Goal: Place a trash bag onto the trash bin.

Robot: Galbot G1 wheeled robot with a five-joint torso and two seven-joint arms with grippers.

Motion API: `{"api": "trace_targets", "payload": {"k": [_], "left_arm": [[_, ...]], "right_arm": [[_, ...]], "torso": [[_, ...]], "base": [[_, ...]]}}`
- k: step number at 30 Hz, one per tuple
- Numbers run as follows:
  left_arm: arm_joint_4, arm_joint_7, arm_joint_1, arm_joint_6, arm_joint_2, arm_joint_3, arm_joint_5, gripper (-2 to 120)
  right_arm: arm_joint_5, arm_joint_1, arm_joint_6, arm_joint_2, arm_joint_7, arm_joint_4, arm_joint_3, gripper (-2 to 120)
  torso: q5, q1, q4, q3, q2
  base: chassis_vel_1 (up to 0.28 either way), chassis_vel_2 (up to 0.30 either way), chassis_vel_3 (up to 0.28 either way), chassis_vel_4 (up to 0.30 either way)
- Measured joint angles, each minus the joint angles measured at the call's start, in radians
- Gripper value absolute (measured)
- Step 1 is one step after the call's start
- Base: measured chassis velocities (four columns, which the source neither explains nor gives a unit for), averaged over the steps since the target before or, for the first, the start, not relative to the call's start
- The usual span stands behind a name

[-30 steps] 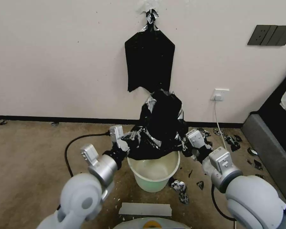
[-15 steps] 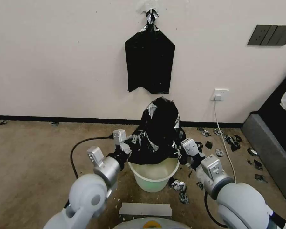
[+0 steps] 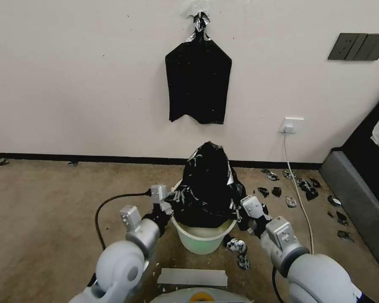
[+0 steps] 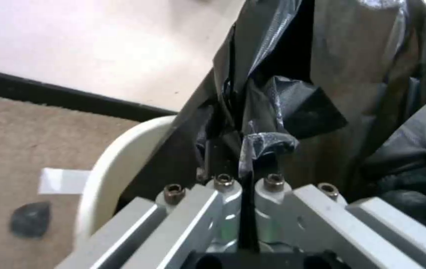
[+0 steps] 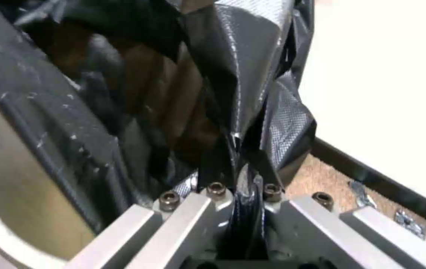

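The trash bag (image 3: 208, 185), glossy black and puffed up like a dome, sits over the mouth of the cream-white trash bin (image 3: 202, 240) on the floor. My left gripper (image 3: 169, 203) is shut on the bag's edge at the bin's left rim. My right gripper (image 3: 239, 207) is shut on the bag's edge at the right rim. In the left wrist view the fingers (image 4: 223, 164) pinch a fold of trash bag (image 4: 292, 108) just inside the bin's rim (image 4: 118, 164). The right wrist view shows the bag (image 5: 138, 93) clamped above the bin's wall (image 5: 18, 209).
A flat black bag (image 3: 198, 80) hangs on the wall behind. Black plastic scraps (image 3: 299, 185) litter the carpet to the right, and some (image 3: 238, 248) lie beside the bin. A white strip (image 3: 193, 277) lies in front. A black cable (image 3: 113, 202) curves at left; a grey sofa edge (image 3: 358, 202) stands right.
Both grippers have come down with the bag, bringing its open edge from above the bin to rim level. The bag's top has sunk well below the hanging bag on the wall.
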Motion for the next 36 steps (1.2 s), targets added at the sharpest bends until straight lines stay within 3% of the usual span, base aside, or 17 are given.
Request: {"api": "trace_targets", "payload": {"k": [20,36], "left_arm": [[-0.094,-0.029,0.242,0.007,-0.026,-0.043,0.188,0],[-0.087,-0.033,0.308,0.003,-0.035,-0.05,0.236,0]], "right_arm": [[-0.11,-0.15,0.071,0.016,0.009,-0.03,-0.024,0],[-0.13,-0.182,0.084,0.031,0.028,-0.056,-0.026,0]], "torso": [[0.0,0.0,-0.0001,0.0,0.0],[0.0,0.0,-0.0001,0.0,0.0]], "base": [[0.0,0.0,0.0,0.0],[0.0,0.0,0.0,0.0]]}}
